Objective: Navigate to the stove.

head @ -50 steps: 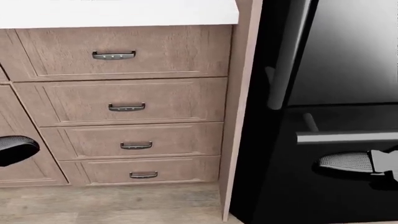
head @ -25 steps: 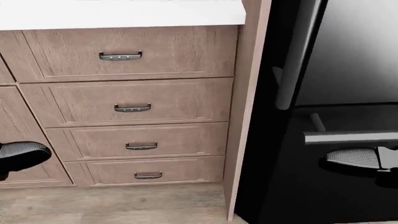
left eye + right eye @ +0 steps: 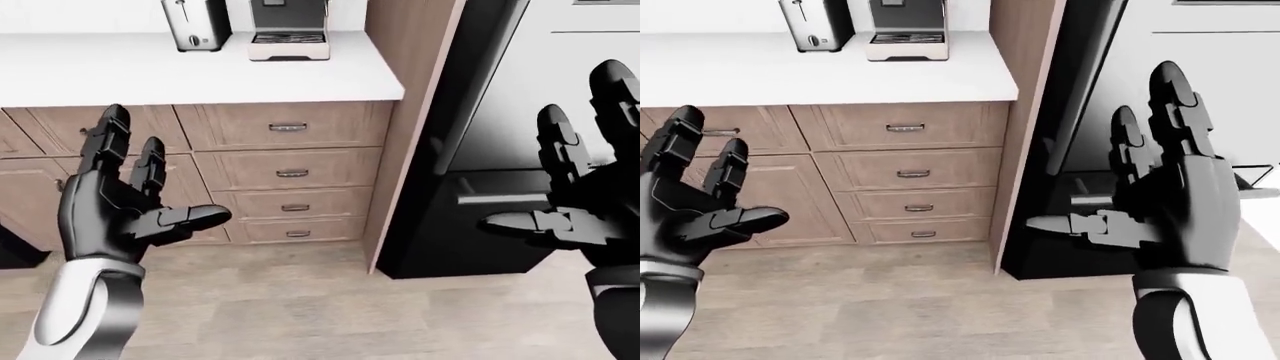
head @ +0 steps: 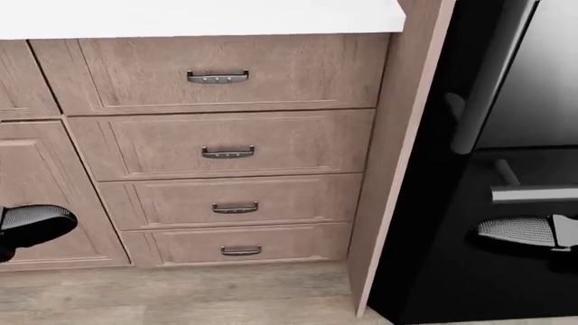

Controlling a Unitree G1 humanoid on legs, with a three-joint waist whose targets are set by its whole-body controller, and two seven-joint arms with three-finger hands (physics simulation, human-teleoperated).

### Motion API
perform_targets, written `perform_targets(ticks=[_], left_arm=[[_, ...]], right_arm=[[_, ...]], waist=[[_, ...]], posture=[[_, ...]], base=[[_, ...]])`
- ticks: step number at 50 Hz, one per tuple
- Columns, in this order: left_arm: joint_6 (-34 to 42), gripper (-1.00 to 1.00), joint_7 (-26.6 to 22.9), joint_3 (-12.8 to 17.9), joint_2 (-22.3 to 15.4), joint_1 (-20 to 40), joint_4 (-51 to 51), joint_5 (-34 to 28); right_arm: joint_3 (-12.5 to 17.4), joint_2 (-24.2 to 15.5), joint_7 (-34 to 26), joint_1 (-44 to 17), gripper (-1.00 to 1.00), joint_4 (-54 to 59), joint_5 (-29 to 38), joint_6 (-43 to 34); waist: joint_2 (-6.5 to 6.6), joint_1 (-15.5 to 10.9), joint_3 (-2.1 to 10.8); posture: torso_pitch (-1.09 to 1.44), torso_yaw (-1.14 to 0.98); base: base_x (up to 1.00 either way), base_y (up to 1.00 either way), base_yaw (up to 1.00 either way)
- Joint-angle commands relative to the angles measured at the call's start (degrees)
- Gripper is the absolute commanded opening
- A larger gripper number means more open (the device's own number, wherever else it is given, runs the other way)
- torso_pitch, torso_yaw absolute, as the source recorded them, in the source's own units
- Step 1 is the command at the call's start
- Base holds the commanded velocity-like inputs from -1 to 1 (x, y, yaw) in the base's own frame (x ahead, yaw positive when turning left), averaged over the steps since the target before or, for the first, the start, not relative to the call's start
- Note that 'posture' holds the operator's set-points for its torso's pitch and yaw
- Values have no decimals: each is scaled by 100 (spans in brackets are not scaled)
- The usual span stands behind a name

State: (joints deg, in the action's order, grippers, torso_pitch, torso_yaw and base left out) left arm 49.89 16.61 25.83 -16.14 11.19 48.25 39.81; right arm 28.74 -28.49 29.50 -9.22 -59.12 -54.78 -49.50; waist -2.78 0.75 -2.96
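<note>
No stove shows in any view. My left hand (image 3: pixel 165 169) is held up at the left of the left-eye view, fingers spread, open and empty. My right hand (image 3: pixel 1100 157) is held up at the right of the right-eye view, fingers spread, open and empty. In the head view only a fingertip of each hand shows, at the left edge (image 4: pixel 34 222) and the right edge (image 4: pixel 528 230).
A wooden cabinet with a stack of drawers (image 4: pixel 225 152) stands under a white counter (image 3: pixel 200 75). A toaster (image 3: pixel 195 24) and a coffee machine (image 3: pixel 288 30) sit on it. A tall wooden panel (image 3: pixel 410 112) separates it from a black refrigerator (image 3: pixel 540 112) at the right. The floor (image 3: pixel 300 307) is wood.
The whole head view has shifted to the right: the camera has moved to the left. The drawers and the refrigerator edge now sit further right. Both hands stay open.
</note>
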Motion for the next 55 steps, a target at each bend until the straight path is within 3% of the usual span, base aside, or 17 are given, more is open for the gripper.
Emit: perform_targets(ticks=[1, 4, 8, 12, 13, 14, 21, 25, 27, 30, 35, 38, 39, 47, 51, 53, 55], left_arm=[[-150, 100, -39, 60, -95, 109, 112, -17], [-144, 100, -36, 58, -84, 117, 112, -22], [-126, 100, -25, 46, -89, 135, 114, -20], [-198, 100, -94, -17, -64, 132, 37, -137], [-166, 100, -77, -4, -54, 130, 71, -118], [-186, 100, -98, -10, -52, 130, 50, -136], [-224, 100, -172, -8, -27, 103, 27, -238], [-252, 100, -216, -4, 1, 74, 16, -272], [-228, 100, -208, 23, 0, 76, 36, -250], [-230, 100, -203, 18, 6, 78, 30, -258], [-232, 100, -220, 24, 27, 27, 87, -272], [-240, 100, -235, 27, 31, 25, 69, -286], [-240, 100, -235, 37, 33, 22, 67, -280], [-256, 100, -246, 25, 37, 5, 74, -284], [-235, 100, -269, 35, 32, 20, 44, -293], [-235, 100, -272, 29, 35, 14, 55, -297], [-239, 100, -281, 45, 28, 25, 34, -290]], right_arm=[[18, -20, -26, -83, 100, -88, 87, 99], [7, 30, -64, -116, 100, -88, 138, 59], [11, 97, -113, -143, 100, -88, 204, 13], [2, 128, -148, -164, 100, -88, 239, -22], [11, 147, -172, -156, 100, -88, 258, -26], [25, 141, -163, -156, 100, -88, 241, -29], [84, 230, -229, -147, 100, -88, 316, -74], [56, 234, -218, -140, 100, -88, 325, -57], [69, 242, -223, -143, 100, -88, 323, -63], [55, 226, -192, -121, 100, -88, 303, -39], [27, 194, -168, -87, 100, -88, 279, -5], [-8, 202, -164, -69, 100, -88, 284, 30], [-79, 202, -152, -60, 100, -88, 322, 54], [-49, 451, -463, -46, 100, -88, 654, -40], [-12, 494, -536, -72, 100, -88, 746, -116], [114, 498, -527, -84, 100, -88, 656, -157], [21, 480, -481, -81, 100, -88, 674, -128]], waist=[[-89, -32, 102], [-79, -35, 174], [184, -30, 69], [842, -33, 167], [557, -61, 110], [607, -45, 119], [242, -67, 113], [-123, -74, 122], [-2, -10, 122], [-72, -36, 175], [251, -24, 76], [867, -35, 236], [594, -74, 150], [236, -77, 104], [-144, -74, 124], [-14, -4, 114], [-83, -36, 144]], posture=[[0, 0], [0, 0], [0, 0], [0, 0], [0, 0], [0, 0], [0, 0], [0, 0], [0, 0], [0, 0], [0, 0], [0, 0], [0, 0], [0, 0], [0, 0], [0, 0], [0, 0]], base=[[0, 30, 0], [0, 30, 0], [0, 30, 0], [0, 29, 0], [0, 30, 0], [0, 30, 0], [0, 29, 0], [0, 30, 0], [0, 30, 0], [0, 30, 0], [0, 29, 0], [0, 29, 0], [0, 30, 0], [0, 29, 0], [0, 29, 0], [0, 29, 0], [0, 30, 0]])
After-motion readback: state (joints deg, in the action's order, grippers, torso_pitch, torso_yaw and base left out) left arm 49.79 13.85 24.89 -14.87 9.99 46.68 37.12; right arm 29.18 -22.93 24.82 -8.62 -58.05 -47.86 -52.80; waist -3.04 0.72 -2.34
